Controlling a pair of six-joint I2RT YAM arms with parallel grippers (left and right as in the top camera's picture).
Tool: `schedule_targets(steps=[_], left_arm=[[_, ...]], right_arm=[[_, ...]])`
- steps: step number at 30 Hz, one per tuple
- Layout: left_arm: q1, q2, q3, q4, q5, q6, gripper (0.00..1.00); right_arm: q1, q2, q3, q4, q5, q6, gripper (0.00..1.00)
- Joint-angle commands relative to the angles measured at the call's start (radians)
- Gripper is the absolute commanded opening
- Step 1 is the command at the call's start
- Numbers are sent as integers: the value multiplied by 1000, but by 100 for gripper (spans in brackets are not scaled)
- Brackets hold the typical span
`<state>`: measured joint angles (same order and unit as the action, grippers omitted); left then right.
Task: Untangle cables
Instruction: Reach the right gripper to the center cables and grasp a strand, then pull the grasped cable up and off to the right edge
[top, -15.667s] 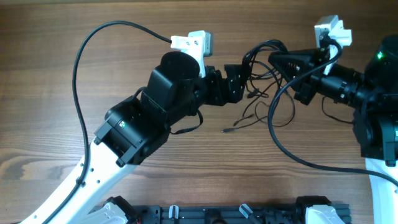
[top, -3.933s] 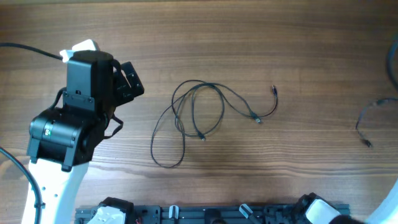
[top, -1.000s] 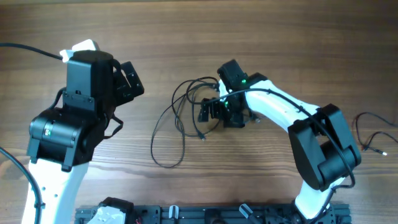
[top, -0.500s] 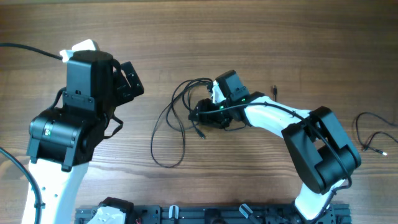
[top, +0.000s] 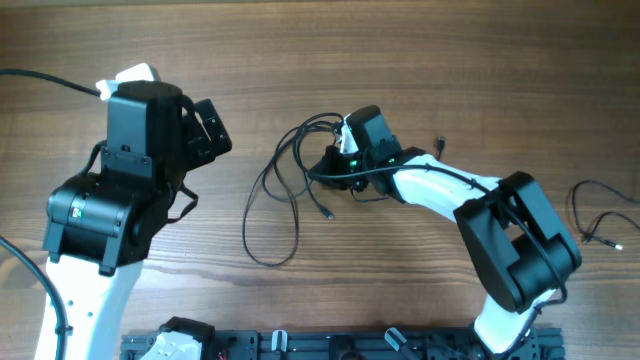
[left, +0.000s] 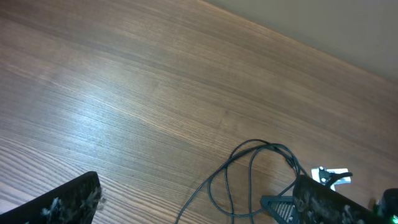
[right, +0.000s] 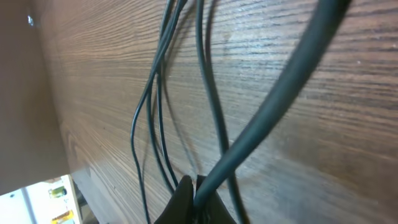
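Since a moment ago, my right gripper has slid a little toward the far edge of the table and snapped closed. It now pinches a thin black strand of the cables. In the right wrist view I see the tips pressed together with the strand caught between them. The bunch has been tugged a bit along with it.

My left gripper has not moved. It hangs wide open near the left edge, holding nothing, well apart from the bunch.

The cables lie in the middle of the tabletop. They make a few big loops that cross each other near the pinch, with one long loop hanging toward the near edge.

One loose cable lies alone by the right edge, so I think that one is already freed. The middle loops still look tangled. I think only the last two cables are still left to pull apart.
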<state>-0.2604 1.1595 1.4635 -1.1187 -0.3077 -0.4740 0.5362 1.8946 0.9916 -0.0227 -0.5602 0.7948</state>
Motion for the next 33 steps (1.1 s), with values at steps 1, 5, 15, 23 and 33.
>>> schedule_targets(steps=[1, 5, 15, 23, 33], left_arm=[[5, -6, 3, 2, 4, -5, 100], [5, -6, 3, 2, 4, -5, 100], [5, -6, 3, 2, 4, -5, 100], [5, -6, 3, 2, 4, -5, 100], [5, -6, 3, 2, 4, -5, 100]], right_arm=[[6, -155, 38, -19, 47, -66, 5], [6, -418, 43, -86, 200, -159, 5], [-25, -918, 46, -101, 623, -193, 5], [-183, -984, 164, -101, 755, -218, 5], [-451, -806, 481, -238, 757, -394, 5]])
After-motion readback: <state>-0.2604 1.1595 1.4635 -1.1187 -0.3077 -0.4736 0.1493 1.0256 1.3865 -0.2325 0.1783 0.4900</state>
